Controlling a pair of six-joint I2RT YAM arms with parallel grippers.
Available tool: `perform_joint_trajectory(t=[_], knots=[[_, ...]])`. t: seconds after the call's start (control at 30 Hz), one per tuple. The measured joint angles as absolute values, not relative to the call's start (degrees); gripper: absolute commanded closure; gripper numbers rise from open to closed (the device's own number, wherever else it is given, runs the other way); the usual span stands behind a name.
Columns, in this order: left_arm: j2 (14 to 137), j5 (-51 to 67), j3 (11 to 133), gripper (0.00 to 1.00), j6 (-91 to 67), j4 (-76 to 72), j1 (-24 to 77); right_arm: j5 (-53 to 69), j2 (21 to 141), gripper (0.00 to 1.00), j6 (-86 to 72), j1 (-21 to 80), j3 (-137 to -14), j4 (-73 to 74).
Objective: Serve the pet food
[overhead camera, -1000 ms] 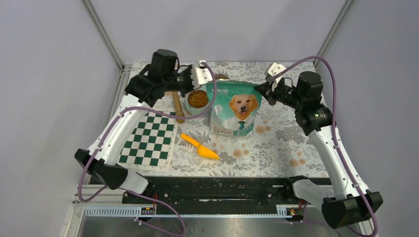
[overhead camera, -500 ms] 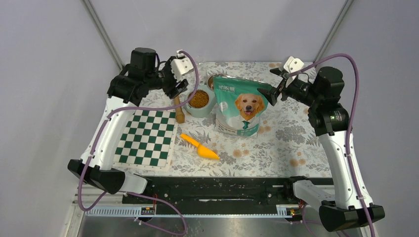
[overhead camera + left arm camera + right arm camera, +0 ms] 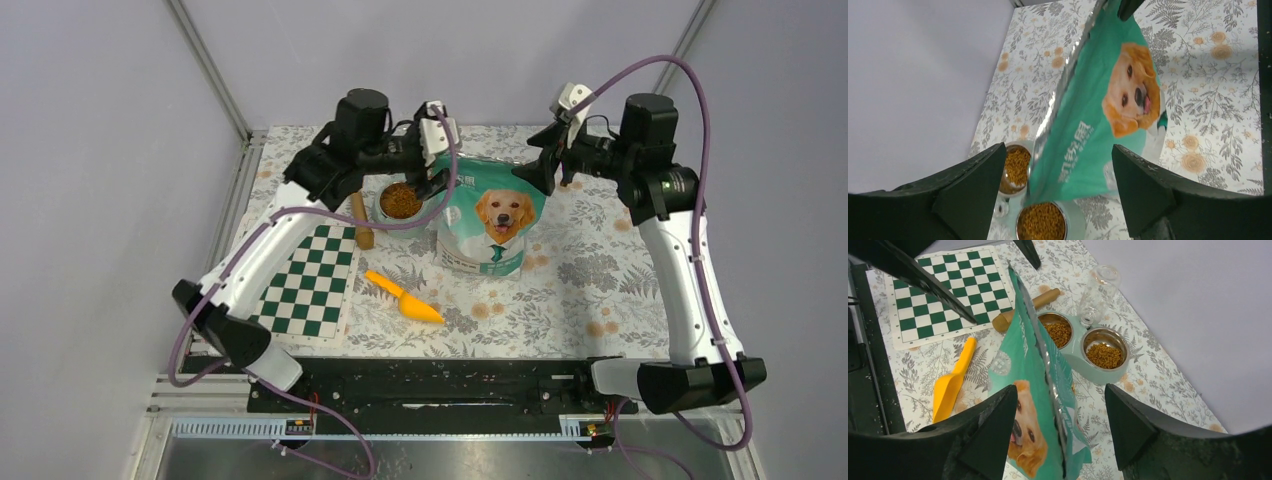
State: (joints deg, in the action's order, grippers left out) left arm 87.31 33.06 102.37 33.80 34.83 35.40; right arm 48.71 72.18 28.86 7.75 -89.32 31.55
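Moved: since half a second ago my left fingers [image 3: 436, 168] have swung right, from left of the bowls to the top left corner of the bag [image 3: 490, 215]. My right fingers [image 3: 548, 170] have risen a little by its top right corner. The bag stands where it did.
Left fingers: spread wide, pinching nothing; the bag's silver edge runs between them in the left wrist view.
Right fingers: spread wide too, with the bag's top edge between them, not gripped.
Pet food: brown kibble [image 3: 1104, 355] fills both steel bowls, just left of the bag and partly behind it on the far side.
Feeder: a pale teal stand [image 3: 1096, 374] holds the two bowls side by side.
Bottle: a clear bottle [image 3: 1096, 292] stands at the feeder's far edge; I cannot tell whether anything is in it.
Bag: teal with a silver top strip, upright on the floral tabletop [image 3: 600, 280]. I cannot tell whether its top is open.
Print: a golden dog with a tie; above it are white characters I cannot read.
Scoop: an orange scoop [image 3: 403, 298] lies flat, near and left of the bag.
Chessboard mat: a green-and-white mat [image 3: 305, 283] lies at the near left.
Wooden roller: a wooden roller [image 3: 1024, 306] lies between the mat and the feeder.
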Motion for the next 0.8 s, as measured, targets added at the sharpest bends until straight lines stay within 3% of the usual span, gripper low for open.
perform_joint_trajectory(t=[0.13,0.23,0.4,0.53,0.67,0.8], knots=[[93.6,33.3,106.7,0.21,33.3,33.9,37.1,50.2,75.6,0.32,30.0,7.7,-92.7,34.8],[97.2,33.6,109.3,0.26,32.9,33.8,38.2,50.8,76.5,0.45,31.2,7.7,-92.7,37.5],[101.6,34.7,112.6,0.49,32.0,33.9,39.8,51.3,77.6,0.58,33.4,7.7,-92.7,40.5],[104.9,35.6,117.0,0.58,31.3,34.6,40.8,51.5,78.5,0.65,34.3,7.7,-92.7,41.3],[106.4,36.3,119.3,0.87,31.3,35.4,41.4,51.5,78.8,0.81,35.6,7.8,-92.7,41.6],[106.6,36.9,119.7,0.95,31.9,37.4,41.7,51.3,78.8,0.97,37.3,7.9,-92.7,41.7]])
